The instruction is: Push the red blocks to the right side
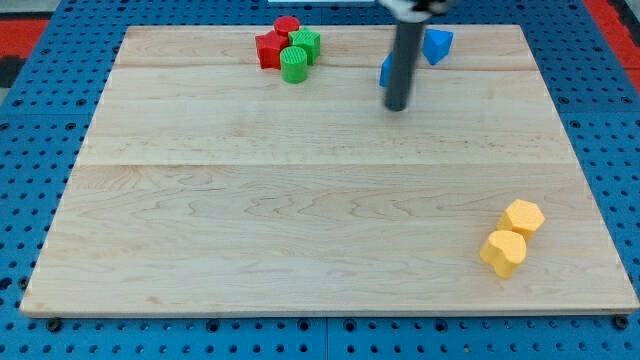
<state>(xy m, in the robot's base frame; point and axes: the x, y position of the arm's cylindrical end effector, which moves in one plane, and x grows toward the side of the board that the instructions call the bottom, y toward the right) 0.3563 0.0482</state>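
Note:
A red star-shaped block (270,49) and a red round block (287,26) sit at the view's top, left of centre, packed tight with two green blocks (295,64) (307,44). My tip (397,106) is on the board to the right of this cluster, a good gap away from the red blocks. The rod stands just in front of a blue block (385,71) and partly hides it. A second blue block (437,45) lies right of the rod at the view's top.
Two yellow blocks (523,217) (503,253) sit touching near the view's bottom right. The wooden board (300,220) lies on a blue perforated surface (30,150).

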